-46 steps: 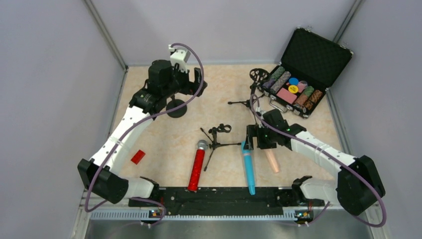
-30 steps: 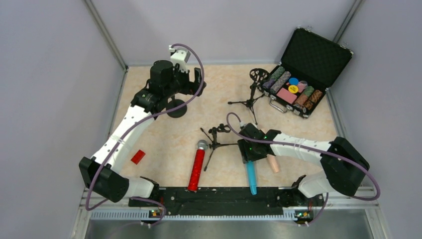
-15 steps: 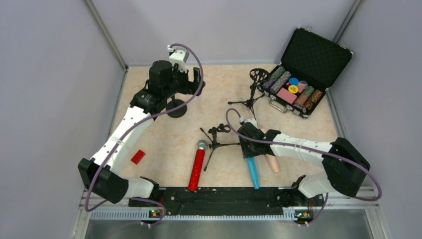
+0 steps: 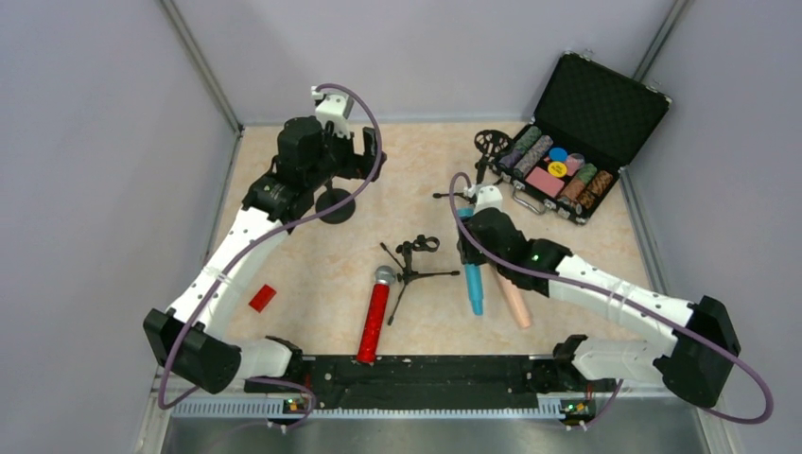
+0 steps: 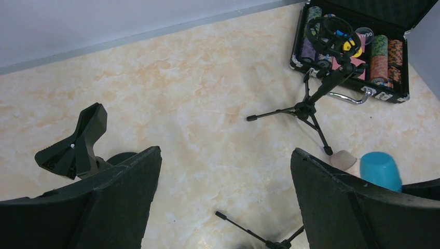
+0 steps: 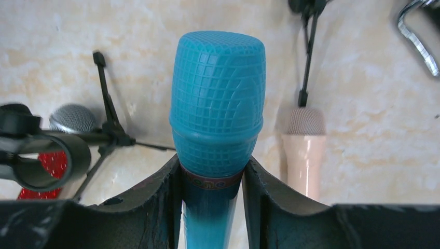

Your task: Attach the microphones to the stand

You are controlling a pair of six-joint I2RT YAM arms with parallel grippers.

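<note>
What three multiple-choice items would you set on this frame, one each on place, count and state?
1. Where is the glittery red microphone with a silver mesh head?
A) flat on the marbled beige table, beside the small black tripod stand
B) clipped upright in a holder
C) hanging over the table edge

2. How many stick microphones are in view?
A) two
B) three
C) four

3. The right fingers are:
A) wide open
B) shut on nothing
C) shut on the teal-blue plastic microphone

Answers:
1 A: in the top view it lies flat, just left of the stand.
2 B: the red one, the teal-blue one and a pale peach microphone.
3 C: the right wrist view shows both fingers pressed on its handle.
</note>
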